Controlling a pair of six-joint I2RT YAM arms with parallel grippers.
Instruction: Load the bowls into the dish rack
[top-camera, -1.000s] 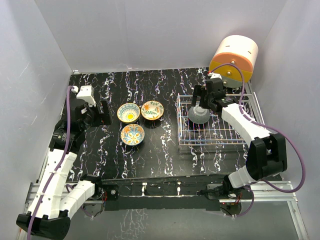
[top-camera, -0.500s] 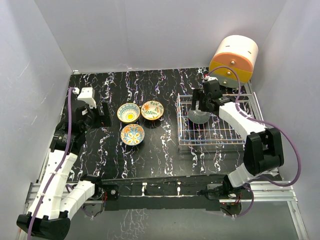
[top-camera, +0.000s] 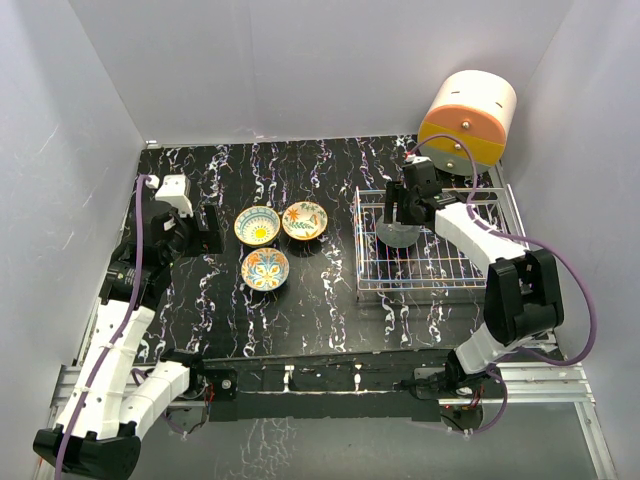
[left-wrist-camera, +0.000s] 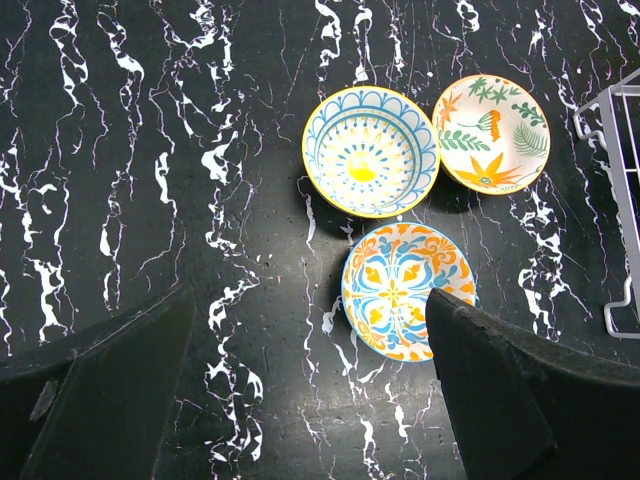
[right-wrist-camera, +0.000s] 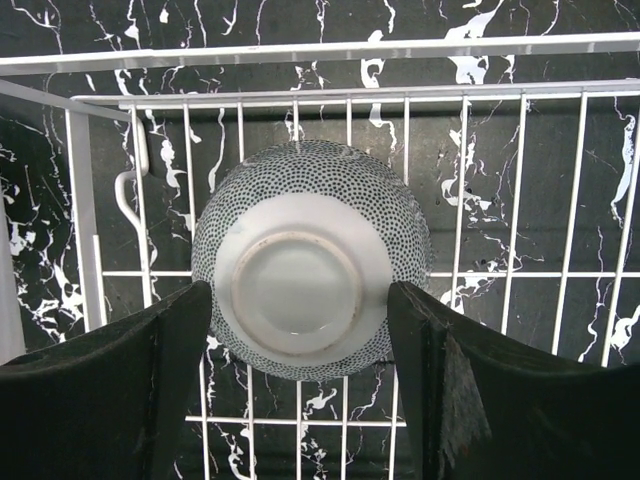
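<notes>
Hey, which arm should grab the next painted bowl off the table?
Left. Its open left gripper hovers right beside the three painted bowls, the nearest one well below and beyond its fingertips. The right gripper is farther off over the rack, above the speckled bowl lying upside down there.

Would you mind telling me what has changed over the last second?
The right pincer lowered a little and began closing, above the upturned speckled bowl; whether it grips the bowl is unclear. The painted bowls on the table stayed put.
</notes>
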